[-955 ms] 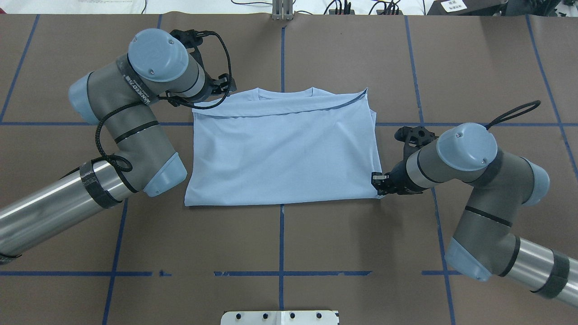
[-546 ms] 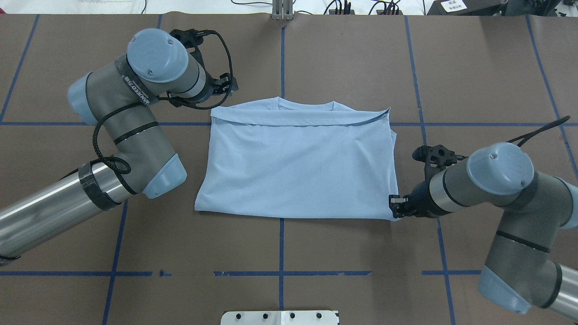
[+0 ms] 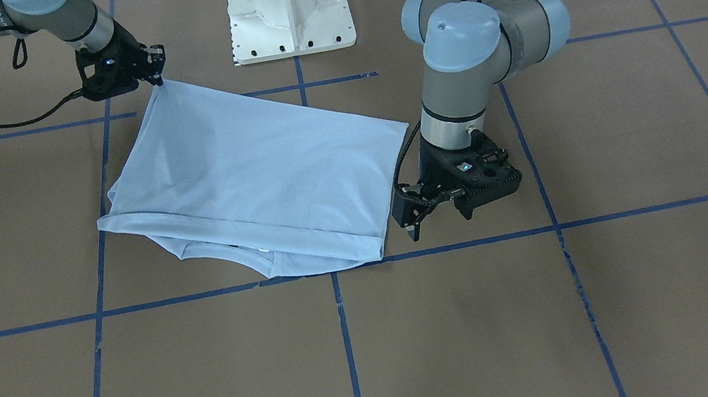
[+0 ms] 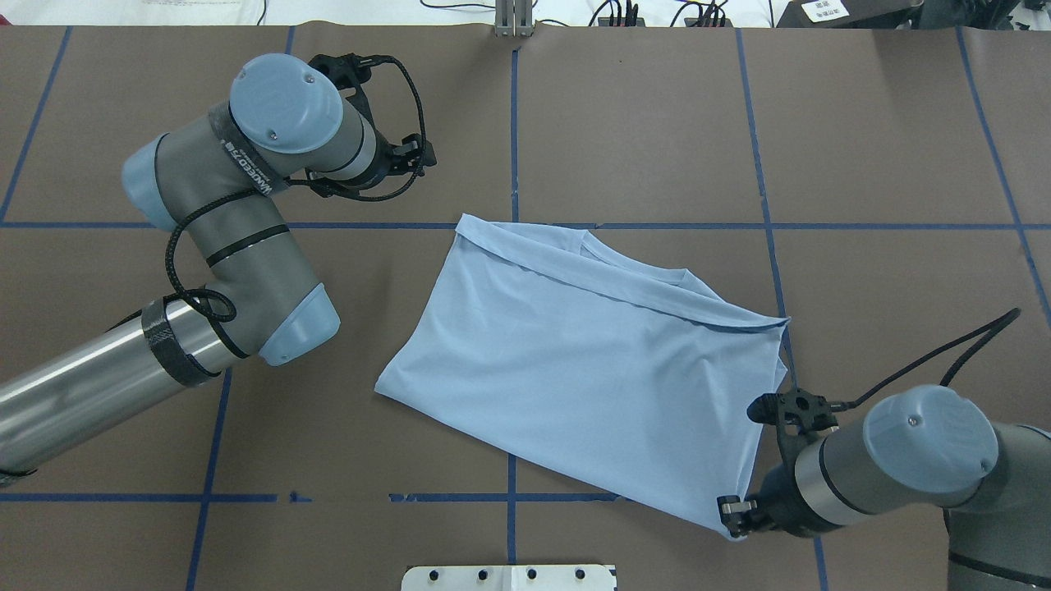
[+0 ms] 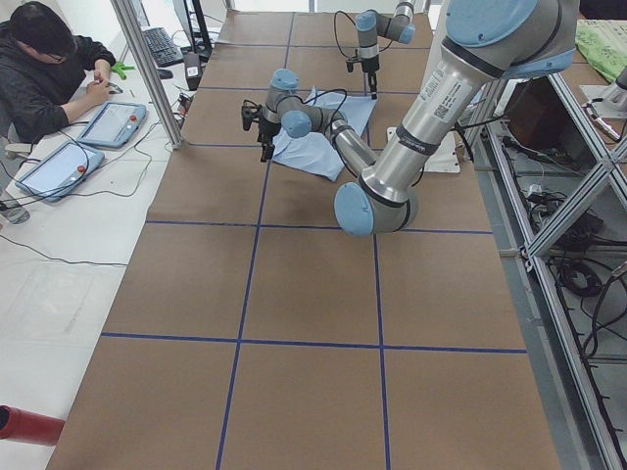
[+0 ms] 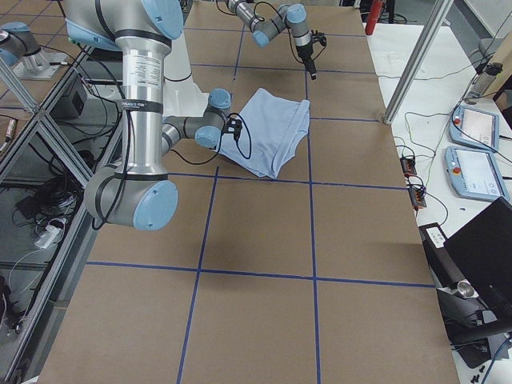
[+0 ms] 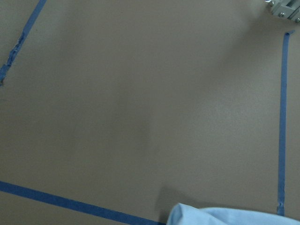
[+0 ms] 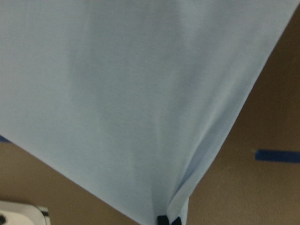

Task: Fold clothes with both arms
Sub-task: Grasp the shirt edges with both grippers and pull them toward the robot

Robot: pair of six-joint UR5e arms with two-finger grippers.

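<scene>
Nearest the pedestal base point(image 4: 509, 577), your right gripper point(image 4: 733, 519) stays clamped on a corner of the T-shirt point(image 4: 591, 361), which it has dragged toward the base and skewed. Farther out, your left gripper point(image 4: 417, 156) has lost its corner; its fingers are wide apart. The fold looks interrupted, so expect to re-grasp.

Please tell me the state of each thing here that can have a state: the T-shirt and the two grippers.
T-shirt: folded over once, lying askew to the tape lines, one corner pinched.
right gripper: jaws shut on the T-shirt's corner nearest the robot.
left gripper: jaws appear open, holding nothing, apart from the T-shirt.
</scene>
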